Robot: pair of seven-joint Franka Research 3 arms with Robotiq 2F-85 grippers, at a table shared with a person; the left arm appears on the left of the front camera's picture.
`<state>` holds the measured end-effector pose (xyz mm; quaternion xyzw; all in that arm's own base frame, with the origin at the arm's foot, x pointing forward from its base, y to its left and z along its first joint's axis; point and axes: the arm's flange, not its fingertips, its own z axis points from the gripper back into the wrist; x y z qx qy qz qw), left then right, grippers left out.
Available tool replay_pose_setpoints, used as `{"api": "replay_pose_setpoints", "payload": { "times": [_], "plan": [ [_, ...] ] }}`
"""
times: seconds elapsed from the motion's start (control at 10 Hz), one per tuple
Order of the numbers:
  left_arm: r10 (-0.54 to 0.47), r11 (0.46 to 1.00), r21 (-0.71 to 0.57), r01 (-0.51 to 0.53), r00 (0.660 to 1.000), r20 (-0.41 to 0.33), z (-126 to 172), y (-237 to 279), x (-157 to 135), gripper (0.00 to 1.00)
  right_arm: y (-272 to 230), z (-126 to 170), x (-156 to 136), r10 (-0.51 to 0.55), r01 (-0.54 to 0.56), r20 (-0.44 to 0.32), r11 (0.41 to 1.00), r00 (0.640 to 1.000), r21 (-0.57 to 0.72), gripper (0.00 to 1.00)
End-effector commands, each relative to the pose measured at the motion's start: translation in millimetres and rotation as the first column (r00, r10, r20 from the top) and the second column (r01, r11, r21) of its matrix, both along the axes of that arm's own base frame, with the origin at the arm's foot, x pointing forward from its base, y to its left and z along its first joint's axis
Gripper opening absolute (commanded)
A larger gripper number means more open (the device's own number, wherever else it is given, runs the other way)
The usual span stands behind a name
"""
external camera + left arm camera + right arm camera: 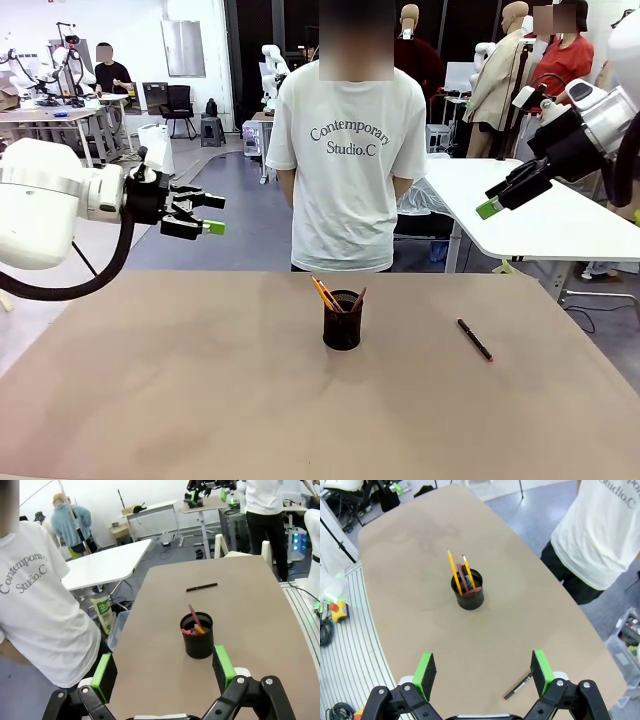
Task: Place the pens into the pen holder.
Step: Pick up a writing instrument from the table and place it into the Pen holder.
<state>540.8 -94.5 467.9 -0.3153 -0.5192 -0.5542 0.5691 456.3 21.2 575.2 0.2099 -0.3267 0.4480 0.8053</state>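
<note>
The black pen (475,340) with the red tip is seen lying flat on the surface (180,400), well apart from the pen holder (342,322) and on the right arm's side of it. The holder stands upright near the middle of the surface, and the yellow pencils (454,572) and the reddish-brown pen (192,615) are already leaned inside it, their ends rising above the rim.

The left tool (212,214) is held high over the left edge with its jaws spread wide and nothing between them. The right tool (495,200) is likewise released and empty, raised off to the right. A person (345,160) in a white T-shirt stands at the far side, and no hand is reached toward the surface.

The task is judged to be nearly finished, with only the black pen to be moved. It can be expected to be light, stiff and smooth, and likely to roll or pivot if it is pinched off-centre. It is best taken across its barrel near the middle, with the pads set square to its length and lowered close to the surface. It would then need to be tipped upright, and room beside the others must be found so that the light mesh holder is not knocked over.
</note>
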Motion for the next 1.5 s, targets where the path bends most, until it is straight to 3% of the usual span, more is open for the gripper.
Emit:
{"api": "replay_pose_setpoints", "payload": {
  "times": [0.0, 1.4],
  "plan": [
    [-0.018, 1.000, -0.004, 0.018, 1.000, 0.004, 0.6, -2.7, 3.8, 1.00, -0.3, 1.2, -0.1, 0.004, -0.004, 0.001, 1.000, 1.000, 0.004, 1.00],
    [-0.006, 1.000, 0.000, 0.006, 1.000, 0.001, 0.0, -2.5, 1.7, 1.00, -0.3, 1.2, -0.1, 0.004, -0.004, 0.001, 1.000, 1.000, 0.004, 1.00]
  ]
}}
